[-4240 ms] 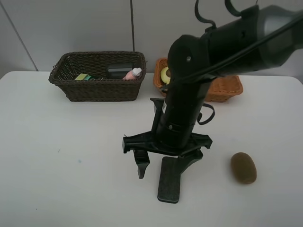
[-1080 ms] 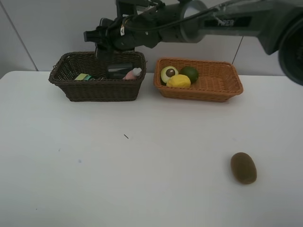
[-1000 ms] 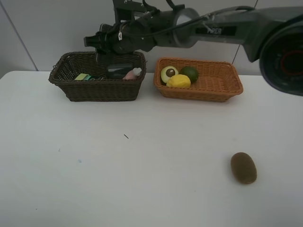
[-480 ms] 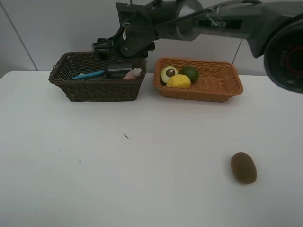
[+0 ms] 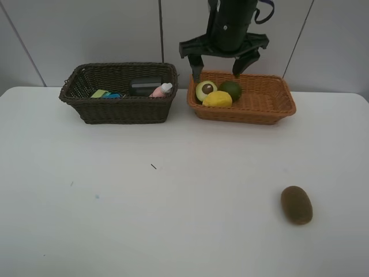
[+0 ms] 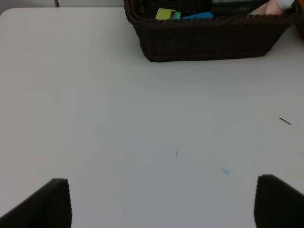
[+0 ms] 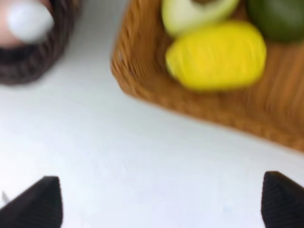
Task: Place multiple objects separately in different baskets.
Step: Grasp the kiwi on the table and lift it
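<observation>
Hovering above the orange-tan basket [image 5: 271, 104], the right gripper [image 5: 223, 59] is carrying nothing, its fingers spread wide. The brown kiwi [image 5: 296, 204] is lying alone on the desk [image 5: 173, 219], well apart from that basket on its near side, long axis running roughly toward the basket. The right arm is likely the nearer. The left gripper [image 6: 161, 202] is also standing wide open and empty.

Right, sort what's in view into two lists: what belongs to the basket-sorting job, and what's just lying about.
Part of the job:
dark brown basket
orange basket
kiwi, loose on the table
lemon, halved avocado, green fruit
pink bottle
black bottle
right gripper, open, empty

Just lying about:
small dark speck on the white table
</observation>
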You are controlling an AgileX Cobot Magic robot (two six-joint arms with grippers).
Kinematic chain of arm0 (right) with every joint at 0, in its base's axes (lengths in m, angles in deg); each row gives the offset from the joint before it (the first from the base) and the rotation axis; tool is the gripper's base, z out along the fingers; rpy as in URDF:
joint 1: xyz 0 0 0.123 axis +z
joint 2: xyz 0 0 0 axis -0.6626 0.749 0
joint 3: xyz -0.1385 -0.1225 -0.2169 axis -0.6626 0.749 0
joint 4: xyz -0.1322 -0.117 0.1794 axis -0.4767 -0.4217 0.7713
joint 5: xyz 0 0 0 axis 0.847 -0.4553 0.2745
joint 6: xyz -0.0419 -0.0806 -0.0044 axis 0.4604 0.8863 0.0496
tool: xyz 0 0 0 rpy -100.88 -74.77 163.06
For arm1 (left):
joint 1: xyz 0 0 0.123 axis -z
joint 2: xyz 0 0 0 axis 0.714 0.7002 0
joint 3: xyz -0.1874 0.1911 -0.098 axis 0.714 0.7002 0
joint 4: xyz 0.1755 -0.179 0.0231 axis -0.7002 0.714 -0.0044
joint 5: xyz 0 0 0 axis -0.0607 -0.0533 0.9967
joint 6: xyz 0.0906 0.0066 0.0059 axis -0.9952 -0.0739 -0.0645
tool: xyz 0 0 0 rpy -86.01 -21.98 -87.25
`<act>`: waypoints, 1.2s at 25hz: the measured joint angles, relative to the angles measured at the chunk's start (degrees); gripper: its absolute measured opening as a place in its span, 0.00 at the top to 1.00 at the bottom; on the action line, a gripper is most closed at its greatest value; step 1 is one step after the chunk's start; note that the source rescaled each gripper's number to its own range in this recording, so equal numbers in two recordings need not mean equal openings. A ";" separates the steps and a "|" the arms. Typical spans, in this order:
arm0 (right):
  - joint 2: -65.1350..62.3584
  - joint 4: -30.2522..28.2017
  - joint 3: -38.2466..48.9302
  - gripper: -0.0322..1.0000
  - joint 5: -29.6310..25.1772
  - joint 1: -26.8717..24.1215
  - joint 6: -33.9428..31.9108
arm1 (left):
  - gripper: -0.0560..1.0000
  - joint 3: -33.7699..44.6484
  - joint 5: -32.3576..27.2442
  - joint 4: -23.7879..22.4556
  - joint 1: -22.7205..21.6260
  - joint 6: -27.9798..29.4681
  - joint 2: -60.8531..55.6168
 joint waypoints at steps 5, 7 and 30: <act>-7.12 1.02 11.76 0.01 0.00 -2.59 1.50 | 0.01 0.00 0.00 0.00 0.00 0.01 0.00; -10.90 -0.48 18.50 0.01 -0.07 -2.59 1.26 | 0.01 0.00 0.00 0.00 0.00 0.01 0.00; -31.10 2.12 70.65 0.00 27.20 -2.59 -5.42 | 0.01 0.00 0.00 0.00 0.00 0.01 0.00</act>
